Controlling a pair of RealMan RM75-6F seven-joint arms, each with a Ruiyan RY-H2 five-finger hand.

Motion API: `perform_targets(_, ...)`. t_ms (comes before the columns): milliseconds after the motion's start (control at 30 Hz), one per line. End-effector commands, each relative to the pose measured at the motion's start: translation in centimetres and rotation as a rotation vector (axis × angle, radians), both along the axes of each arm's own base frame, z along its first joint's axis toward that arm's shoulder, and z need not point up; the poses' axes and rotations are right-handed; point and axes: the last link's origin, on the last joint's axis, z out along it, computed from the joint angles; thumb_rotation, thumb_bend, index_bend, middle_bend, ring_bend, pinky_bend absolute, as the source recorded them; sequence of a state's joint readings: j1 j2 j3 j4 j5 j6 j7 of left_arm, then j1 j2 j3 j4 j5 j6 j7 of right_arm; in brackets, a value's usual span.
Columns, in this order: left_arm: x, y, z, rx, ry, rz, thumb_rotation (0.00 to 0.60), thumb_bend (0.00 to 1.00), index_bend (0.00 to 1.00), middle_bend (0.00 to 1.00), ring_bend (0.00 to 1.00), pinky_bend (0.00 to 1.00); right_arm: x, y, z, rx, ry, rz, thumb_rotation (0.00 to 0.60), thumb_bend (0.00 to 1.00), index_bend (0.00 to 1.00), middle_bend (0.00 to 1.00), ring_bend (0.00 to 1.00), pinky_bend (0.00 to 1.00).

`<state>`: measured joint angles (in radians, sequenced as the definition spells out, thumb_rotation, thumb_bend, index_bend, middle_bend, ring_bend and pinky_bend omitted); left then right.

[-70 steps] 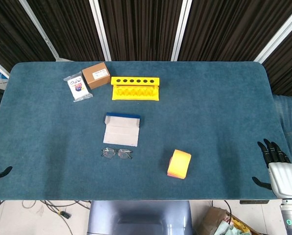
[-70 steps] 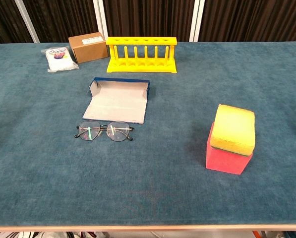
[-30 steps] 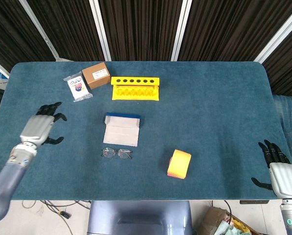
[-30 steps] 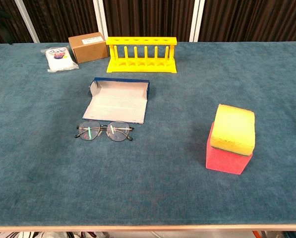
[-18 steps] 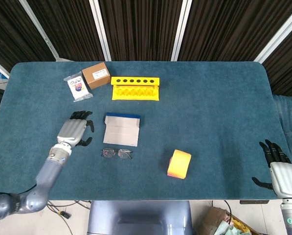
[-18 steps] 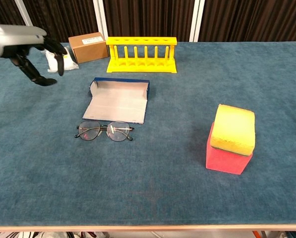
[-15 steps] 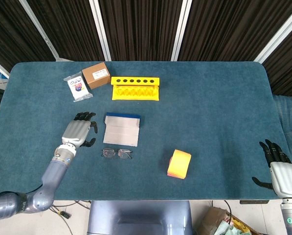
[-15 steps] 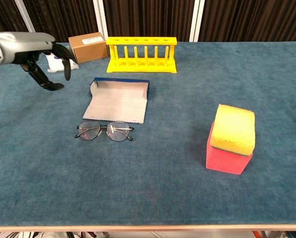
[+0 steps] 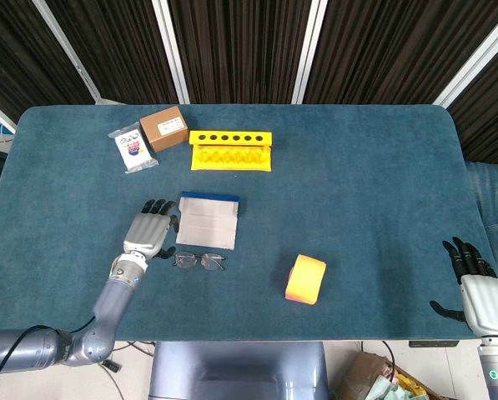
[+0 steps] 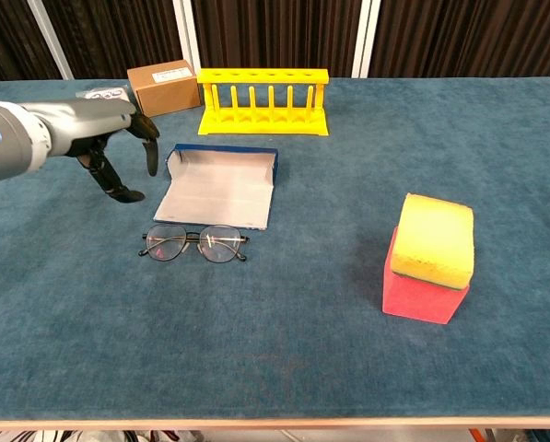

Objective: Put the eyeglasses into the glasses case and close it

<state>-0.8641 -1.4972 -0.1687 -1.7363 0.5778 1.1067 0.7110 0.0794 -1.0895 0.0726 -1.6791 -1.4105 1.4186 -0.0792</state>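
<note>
The glasses lie folded on the blue worktop, just near of the open case, whose grey inside faces up with its blue edge on the far side. The left hand hovers just left of the case, fingers spread and curled slightly downward, holding nothing (in the chest view its dark fingertips hang beside the case's left end, not touching it). The right hand sits at the near right edge of the worktop, well apart from everything, fingers apart and empty. A yellow-topped sponge stands right of the glasses. On the far side sit a yellow rack, a cardboard box left of it, and a small packet further left.
</note>
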Motion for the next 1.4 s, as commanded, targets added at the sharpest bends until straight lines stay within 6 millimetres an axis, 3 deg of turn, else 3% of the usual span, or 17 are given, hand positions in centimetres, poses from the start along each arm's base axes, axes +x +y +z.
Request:
perform_targets(33,0.5,-0.2,-0.9,-0.02,0.005,-0.014,0.6,0.22,0.42,0.1,0.0,0.0,0.0,0.0,0.0,0.001,0.0,-0.001,0.6,0.0,0.0,0.0,0.0,0.21)
perform_targets(633,2.7,-1.2,-5.6,-0.064,0.033,-0.044,0.6,0.22,0.48,0.12,0.0,0.0,-0.1,-0.1,0.1,-0.001,-0.002,-0.009,0.6,0.0,0.0,0.0,0.0,0.21)
perform_targets(900,2.6,-1.2,-6.4,-0.061,0.043,-0.036,0.6,0.28,0.48,0.12,0.0,0.0,-0.1,-0.2,0.1,-0.001,-0.005,-0.013,0.6,0.0,0.0,0.0,0.0,0.21)
perform_targets(1400,2.3,-1.2,-6.8,-0.058,0.044,-0.036,0.6,0.31,0.52,0.15,0.0,0.0,-0.1,-0.2,0.1,-0.003,-0.003,-0.016,0.6,0.0,0.0,0.0,0.0,0.21)
